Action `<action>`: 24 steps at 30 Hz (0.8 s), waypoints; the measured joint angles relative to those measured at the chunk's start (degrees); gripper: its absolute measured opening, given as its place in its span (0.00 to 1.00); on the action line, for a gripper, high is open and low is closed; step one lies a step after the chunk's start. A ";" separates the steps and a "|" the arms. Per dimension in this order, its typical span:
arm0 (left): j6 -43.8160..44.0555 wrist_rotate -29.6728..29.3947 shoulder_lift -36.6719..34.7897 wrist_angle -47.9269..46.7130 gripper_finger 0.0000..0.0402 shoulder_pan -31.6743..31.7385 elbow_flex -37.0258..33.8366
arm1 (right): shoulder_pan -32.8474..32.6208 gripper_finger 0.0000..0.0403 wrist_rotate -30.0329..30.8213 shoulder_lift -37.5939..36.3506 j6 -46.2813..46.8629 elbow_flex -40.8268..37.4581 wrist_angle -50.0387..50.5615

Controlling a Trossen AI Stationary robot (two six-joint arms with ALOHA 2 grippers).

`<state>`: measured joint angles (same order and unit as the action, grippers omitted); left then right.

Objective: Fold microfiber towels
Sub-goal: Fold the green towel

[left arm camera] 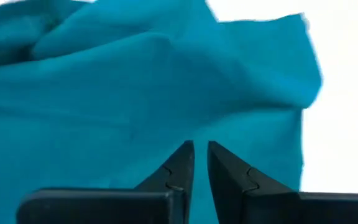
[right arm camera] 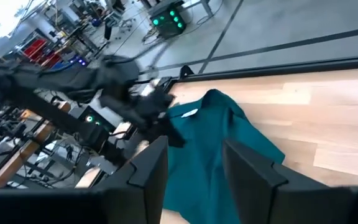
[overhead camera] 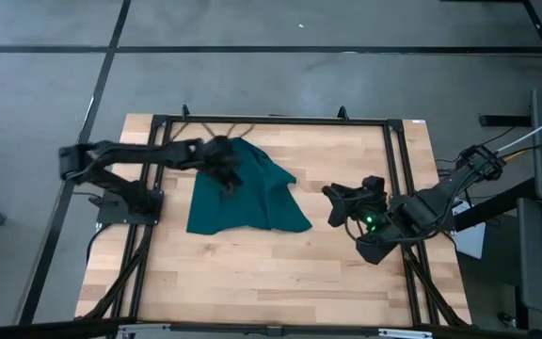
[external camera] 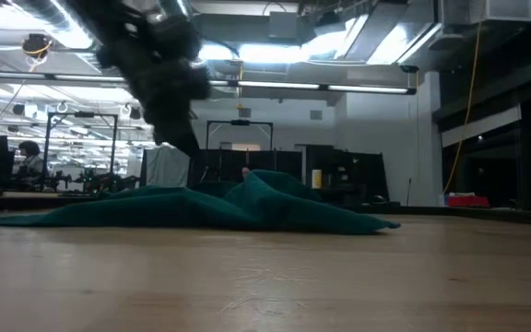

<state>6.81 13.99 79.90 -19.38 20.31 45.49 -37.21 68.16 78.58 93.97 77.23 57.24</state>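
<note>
The dark teal towel (overhead camera: 243,196) lies rumpled on the wooden table, left of its middle, with a raised fold near its far end (external camera: 265,189). Its small white label (right arm camera: 190,113) shows in the right wrist view. My left gripper (overhead camera: 226,175) hangs above the towel's far part, clear of it in the low view (external camera: 184,129). Its fingers (left arm camera: 201,149) stand a narrow gap apart with nothing between them. My right gripper (overhead camera: 342,201) is open and empty to the right of the towel, and its fingers (right arm camera: 194,165) point toward it.
A black metal frame (overhead camera: 271,121) runs around the table's far and side edges. Bare wood (overhead camera: 271,264) lies between the towel and the near edge. The arm bases stand at the table's left (overhead camera: 125,202) and right (overhead camera: 389,240) sides.
</note>
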 joint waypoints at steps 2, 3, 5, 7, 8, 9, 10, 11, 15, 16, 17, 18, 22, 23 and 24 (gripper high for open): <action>-0.83 0.24 4.51 -0.75 0.14 0.21 3.30 | -0.97 0.37 0.03 -0.38 0.01 0.00 0.37; -0.99 0.44 6.44 -0.53 0.16 0.39 5.23 | -1.55 0.36 0.29 -0.62 0.00 0.00 0.41; -1.09 1.14 9.83 -0.39 0.19 0.97 8.49 | -2.85 0.35 1.44 -1.13 0.07 0.00 0.42; -1.47 1.41 13.71 -0.93 0.22 1.76 11.13 | -4.53 0.33 3.48 -1.44 0.05 0.00 0.24; -1.47 1.79 15.65 -1.22 0.23 2.09 12.31 | -5.35 0.32 4.82 -1.56 0.07 0.00 -0.09; -1.49 2.57 17.37 -1.24 0.23 2.37 13.59 | -6.09 0.31 6.42 -1.73 0.07 0.02 -0.45; -1.46 3.28 18.93 -1.15 0.23 2.54 14.80 | -6.89 0.30 7.68 -1.87 0.10 0.02 -0.51; -1.33 3.88 20.40 -1.03 0.23 2.61 15.81 | -7.77 0.30 8.64 -1.89 0.17 0.02 -0.66; -0.69 4.30 26.34 0.06 0.20 1.85 19.09 | -10.74 0.26 11.02 -2.13 0.28 0.02 -1.50; -0.66 4.44 27.67 0.05 0.19 1.52 20.16 | -11.39 0.25 11.42 -2.13 0.31 0.02 -1.67; -0.60 5.06 29.07 -0.14 0.18 1.13 21.41 | -12.04 0.24 11.80 -2.13 0.31 0.00 -1.81; -0.48 5.77 30.58 0.11 0.17 0.56 22.92 | -12.71 0.23 12.35 -2.13 0.31 0.02 -2.01; 1.37 7.76 35.47 2.20 0.13 -2.46 30.14 | -14.64 0.20 14.25 -2.16 0.33 0.02 -2.44; 1.42 7.80 36.46 2.23 0.13 -3.22 32.37 | -15.08 0.20 14.61 -2.21 0.35 0.00 -2.43; 1.51 8.11 37.78 2.17 0.12 -3.95 34.80 | -15.48 0.19 14.97 -2.35 0.35 0.00 -2.44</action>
<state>8.32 22.09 117.68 -17.21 16.35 80.29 -52.69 83.13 76.23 94.32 77.23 54.81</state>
